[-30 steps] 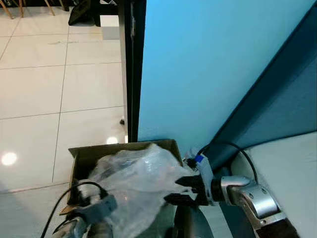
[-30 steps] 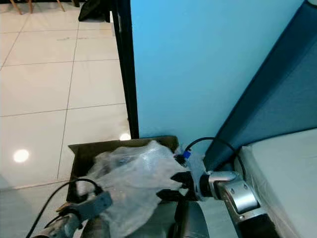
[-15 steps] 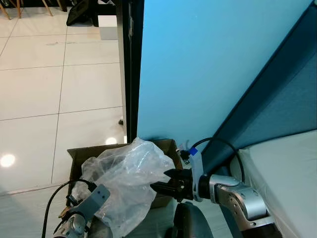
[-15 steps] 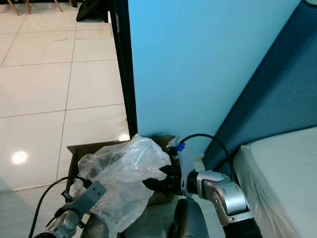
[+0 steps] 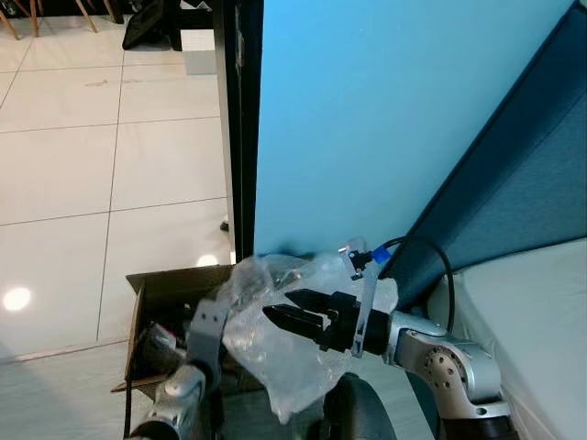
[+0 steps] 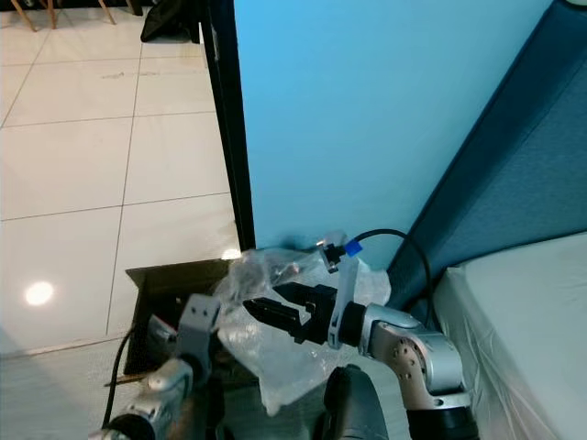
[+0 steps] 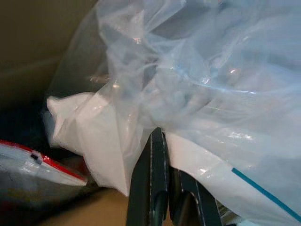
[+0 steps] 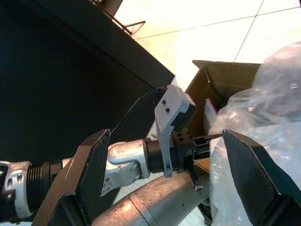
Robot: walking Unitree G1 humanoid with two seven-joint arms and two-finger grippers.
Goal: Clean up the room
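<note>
Pale glossy floor tiles spread ahead of us, a turquoise wall rising at 1 o'clock. Nearest, our left gripper has its black fingers clenched on the crumpled clear plastic bag, down at the open brown cardboard box. Our right gripper, fingers spread apart, hovers against the same bag at 6 o'clock, over the box's right end. A red-edged packet lies inside the box. Beyond, a black door frame stands at 12 o'clock; a white mattress sits at 4 o'clock.
</note>
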